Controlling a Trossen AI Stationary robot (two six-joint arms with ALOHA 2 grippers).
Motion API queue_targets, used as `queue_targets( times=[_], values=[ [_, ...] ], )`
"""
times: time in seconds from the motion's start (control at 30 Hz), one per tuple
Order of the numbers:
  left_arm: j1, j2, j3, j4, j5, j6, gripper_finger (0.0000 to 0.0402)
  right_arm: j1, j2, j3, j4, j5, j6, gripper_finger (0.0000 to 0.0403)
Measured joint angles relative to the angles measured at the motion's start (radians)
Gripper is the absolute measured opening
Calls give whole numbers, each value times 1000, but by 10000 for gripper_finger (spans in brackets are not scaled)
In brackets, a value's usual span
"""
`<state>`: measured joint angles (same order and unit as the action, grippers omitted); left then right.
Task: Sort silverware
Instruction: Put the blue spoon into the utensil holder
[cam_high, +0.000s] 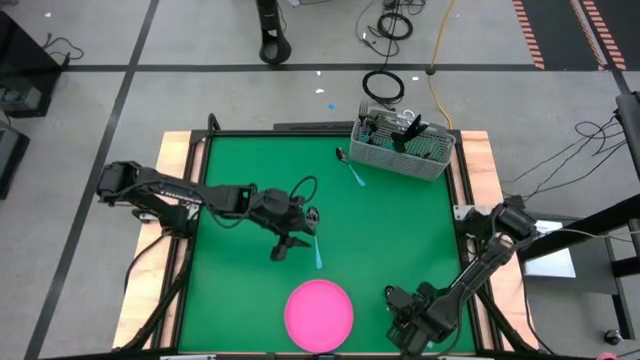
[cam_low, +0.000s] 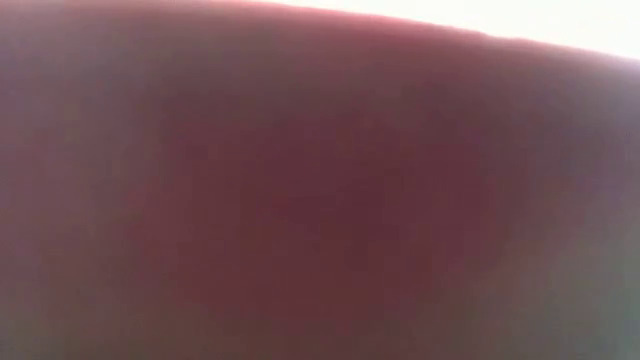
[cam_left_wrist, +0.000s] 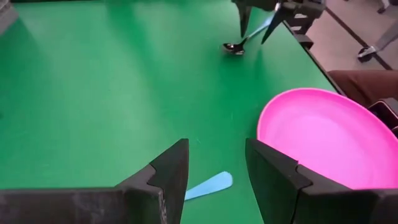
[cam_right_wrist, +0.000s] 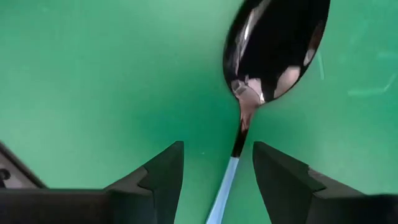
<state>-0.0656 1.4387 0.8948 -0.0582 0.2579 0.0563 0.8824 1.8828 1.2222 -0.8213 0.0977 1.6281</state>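
Note:
A spoon with a light-blue handle (cam_high: 318, 252) lies flat on the green mat just right of my left gripper (cam_high: 292, 240). In the left wrist view the handle's free end (cam_left_wrist: 211, 185) shows between the open fingers, apart from both. A second spoon (cam_high: 352, 168) lies on the mat beside the grey mesh basket (cam_high: 402, 146), which holds more utensils. My right gripper (cam_high: 405, 318) is low over the mat near the near right corner. It is open, and its fingers stand on either side of a third spoon's neck (cam_right_wrist: 239, 146) without touching it; the dark bowl (cam_right_wrist: 277, 43) lies ahead.
The round pink plate (cam_high: 320, 313) sits at the mat's near edge between the two grippers and close to the left one (cam_left_wrist: 323, 137). The low view is filled by a pink blur. Bare green mat lies in the middle (cam_high: 400, 230). Cables lie on the floor beyond the table.

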Motion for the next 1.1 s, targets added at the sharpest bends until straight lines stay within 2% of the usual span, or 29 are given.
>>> queue_targets(
  times=[0.13, 0.27, 0.4, 0.5, 0.63, 0.73, 0.83, 0.97, 1.1],
  values=[
    [-12, 0, 0, 0, -1, -22, 160, 17, 29, 1, 1, -34, 36, 164],
    [-22, 0, -3, 15, -20, -29, 160, 29, 43, 4, -1, -30, 58, 109],
    [-23, 0, -44, 117, -24, -88, 160, 30, 40, 3, -2, -36, 57, 24],
    [-26, 1, -108, 261, -25, -166, 160, 31, 30, 1, -6, 12, 53, 10],
    [-35, 1, -226, 525, -37, -250, 160, 31, 4, -2, -37, 205, 51, 3],
    [-42, 1, -293, 687, -109, -317, 160, 28, -35, -2, -82, 378, 26, 2],
    [-50, 1, -318, 783, -194, -360, 160, 31, -84, -2, -130, 538, 2, 2],
    [-70, 1, -319, 842, -252, -336, 160, 26, -162, -2, -134, 788, -75, 1],
    [-88, 3, -313, 929, -269, -312, 160, 26, -229, -2, -82, 941, -203, 1]
  ],
)
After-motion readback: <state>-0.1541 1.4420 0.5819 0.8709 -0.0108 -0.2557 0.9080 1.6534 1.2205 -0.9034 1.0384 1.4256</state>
